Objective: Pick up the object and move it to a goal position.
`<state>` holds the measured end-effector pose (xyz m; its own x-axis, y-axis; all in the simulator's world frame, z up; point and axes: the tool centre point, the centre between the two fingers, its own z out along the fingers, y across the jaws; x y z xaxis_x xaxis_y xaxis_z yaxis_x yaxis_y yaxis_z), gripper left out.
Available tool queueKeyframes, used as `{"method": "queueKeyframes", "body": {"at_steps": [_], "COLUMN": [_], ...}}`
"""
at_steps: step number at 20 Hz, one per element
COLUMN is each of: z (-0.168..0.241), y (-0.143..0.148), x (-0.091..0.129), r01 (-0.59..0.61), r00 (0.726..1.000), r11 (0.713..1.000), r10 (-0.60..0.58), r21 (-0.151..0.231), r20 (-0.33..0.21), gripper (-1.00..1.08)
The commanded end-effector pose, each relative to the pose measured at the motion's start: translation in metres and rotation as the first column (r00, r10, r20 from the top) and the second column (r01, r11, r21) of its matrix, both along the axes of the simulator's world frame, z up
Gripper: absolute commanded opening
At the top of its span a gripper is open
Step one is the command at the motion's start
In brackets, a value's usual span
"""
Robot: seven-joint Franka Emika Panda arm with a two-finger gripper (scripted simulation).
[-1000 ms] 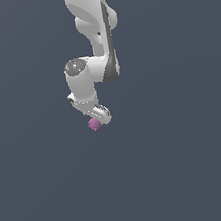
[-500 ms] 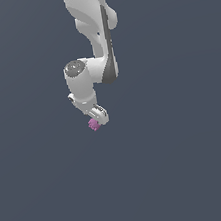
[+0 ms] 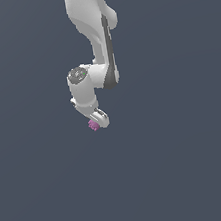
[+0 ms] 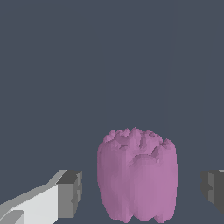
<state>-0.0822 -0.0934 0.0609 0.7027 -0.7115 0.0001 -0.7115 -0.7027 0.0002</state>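
The object (image 4: 137, 175), a bumpy magenta lump, is seen in the wrist view between the two dark finger pads (image 4: 70, 194), with clear gaps on both sides, so the gripper (image 3: 97, 120) is spread and nothing is pinched. In the exterior view the object (image 3: 93, 125) is tucked just under the gripper, partly hidden by it; contact with the worktop (image 3: 183, 172) cannot be confirmed, since no shadow or edge is rendered. The gaps look uneven: the object sits nearer one pad than the other. Risk judged from this: on closing, the nearer pad would touch first and could push or roll the lump sideways before the other pad arrives. The ridged, rounded surface offers poor flat contact, so a shallow pinch could slip out during the lift. How deep the fingers reach past the object cannot be told from either view. No goal marker is visible, so the transfer direction is unknown.
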Motion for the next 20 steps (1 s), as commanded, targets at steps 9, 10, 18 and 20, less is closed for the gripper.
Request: {"method": "queueKeyframes", "body": {"at_steps": [9,10,18,20], "z": [-0.022,-0.022,-0.021,-0.020], "y": [0.000,0.000,0.001,0.002], "x": [0.000,0.000,0.001,0.001], "r01": [0.002,0.002,0.001,0.003], "r00": [1.000,1.000,1.000,1.000], "r11": [1.000,1.000,1.000,1.000], "r10": [-0.002,-0.002,-0.001,-0.003], "r21": [0.000,0.000,0.001,0.003], "r20": [0.000,0.000,0.001,0.002], "gripper": [-1.00,-1.00,-1.00,-1.00]}}
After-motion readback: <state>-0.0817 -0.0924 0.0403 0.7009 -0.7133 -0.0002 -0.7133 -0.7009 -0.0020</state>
